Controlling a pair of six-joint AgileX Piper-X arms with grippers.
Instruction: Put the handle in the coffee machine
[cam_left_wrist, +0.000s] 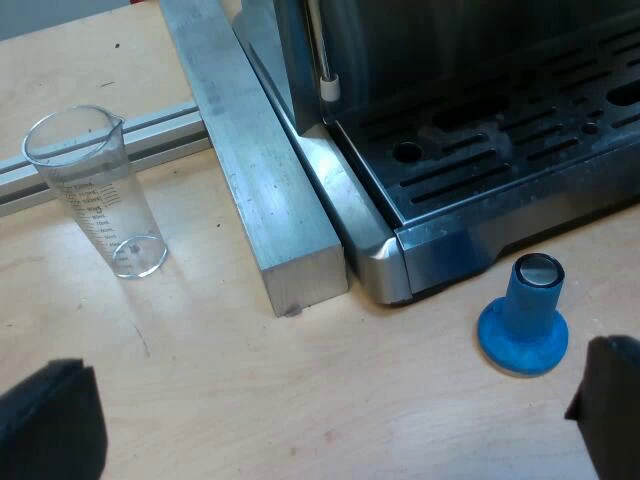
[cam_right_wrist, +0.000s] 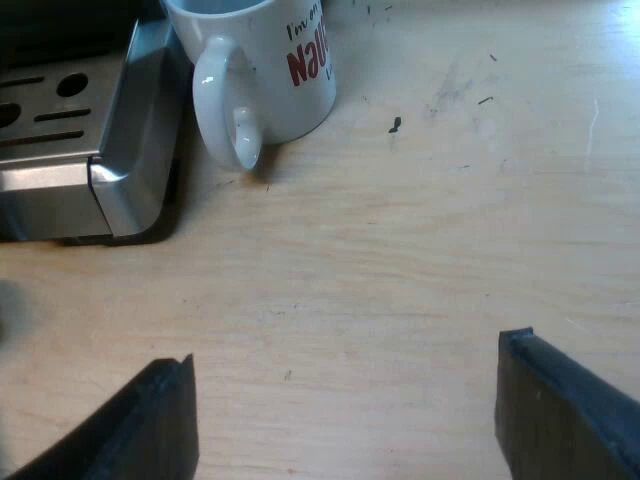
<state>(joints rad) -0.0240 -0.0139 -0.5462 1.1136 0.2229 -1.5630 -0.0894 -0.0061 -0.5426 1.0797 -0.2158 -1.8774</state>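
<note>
Left wrist view, items:
- Left gripper (cam_left_wrist: 330, 412) – black fingers (cam_left_wrist: 50, 420) spread wide, nothing between them, above bare wooden table (cam_left_wrist: 250, 380).
- Espresso machine (cam_left_wrist: 440, 235) – front corner and slotted drip tray (cam_left_wrist: 500, 150) visible; thin steam wand (cam_left_wrist: 326, 70) with a pale tip hangs over the tray's edge.
- Square metal bar (cam_left_wrist: 265, 190) – lies flat on the table, along the machine's side and just beside it.
- Measuring glass (cam_left_wrist: 95, 190) – clear, printed scale, upright on the table, near the bar but apart from it; a metal rail (cam_left_wrist: 150, 140) runs behind it.
- Blue tamper (cam_left_wrist: 525, 318) – stands on its broad base on the table, near the drip tray's front edge, not touching it.

Right wrist view, items:
- Right gripper (cam_right_wrist: 355, 415) – fingers (cam_right_wrist: 560, 410) set wide, holding nothing, over open table (cam_right_wrist: 450, 200).
- White mug (cam_right_wrist: 265, 75) – red lettering, upright, just beside the espresso machine's (cam_right_wrist: 120, 170) corner; whether they touch cannot be told.
</note>
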